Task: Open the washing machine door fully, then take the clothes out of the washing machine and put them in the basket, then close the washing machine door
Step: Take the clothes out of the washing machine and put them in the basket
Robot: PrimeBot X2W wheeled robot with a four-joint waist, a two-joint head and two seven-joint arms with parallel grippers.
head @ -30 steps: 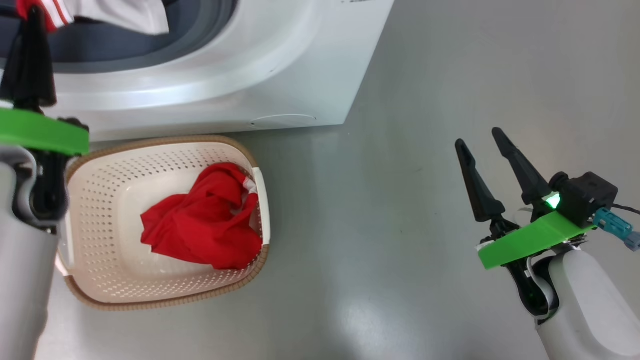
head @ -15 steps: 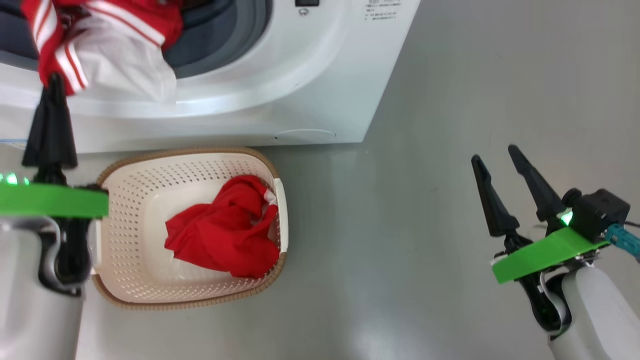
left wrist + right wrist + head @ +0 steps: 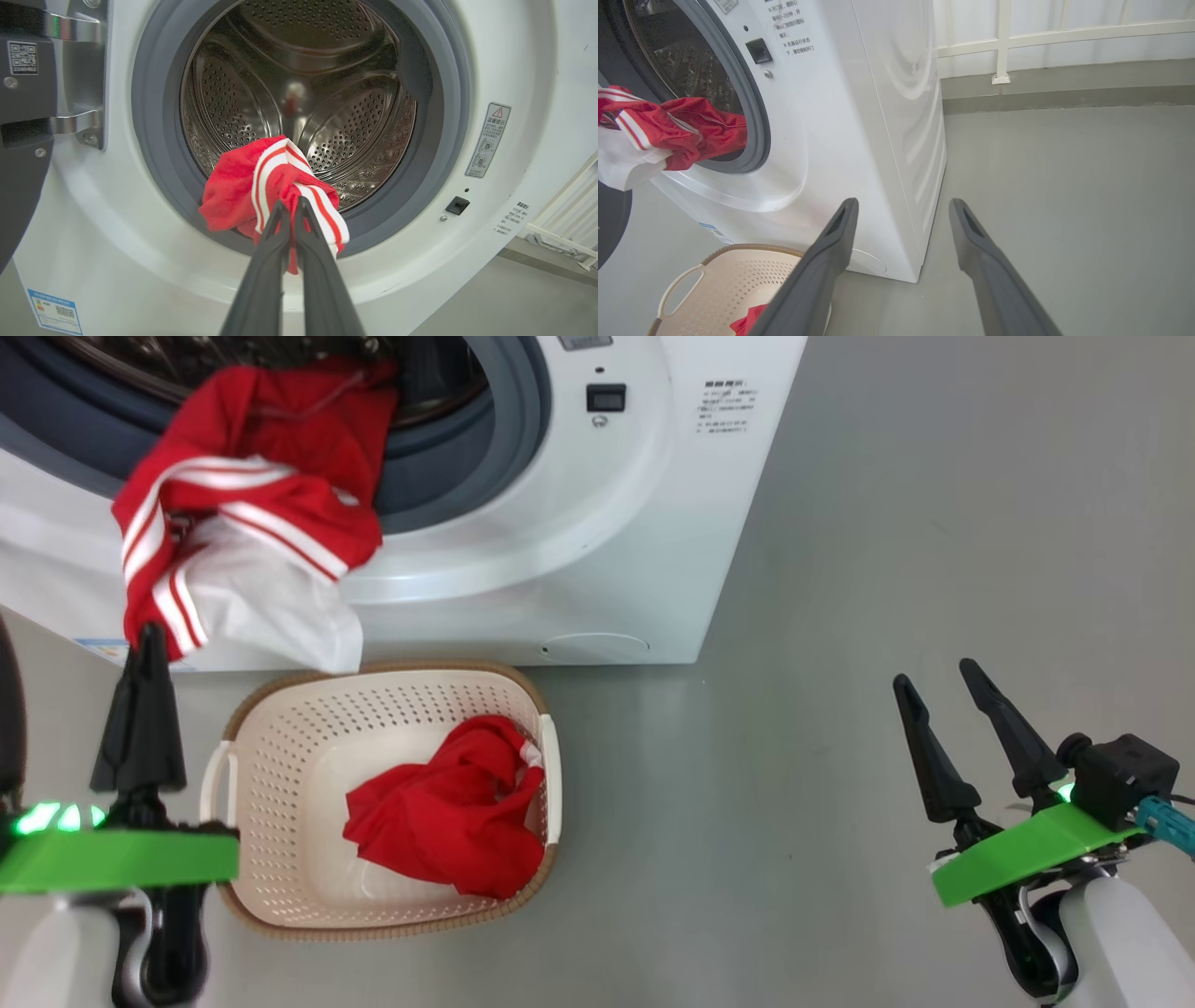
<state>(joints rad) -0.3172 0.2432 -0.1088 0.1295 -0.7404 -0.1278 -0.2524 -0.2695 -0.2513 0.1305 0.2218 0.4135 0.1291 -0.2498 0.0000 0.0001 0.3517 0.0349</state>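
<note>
Clamps the clothes [image 3: 261, 196] in the left fingers [image 3: 262, 284] to draw them from the washing machine [image 3: 490, 60] toward the basket [image 3: 280, 775]. Holds the right fingers [image 3: 822, 270] apart, clear.

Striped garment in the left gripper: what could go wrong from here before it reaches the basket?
1. The left gripper pinches just a small fold of the striped garment; the hanging bulk could pull it loose onto the floor.
2. Its red part lies across the gasket into the drum, so it may drag or catch.
3. The white panel hangs at the machine-side rim of the basket and could drape outside.
</note>
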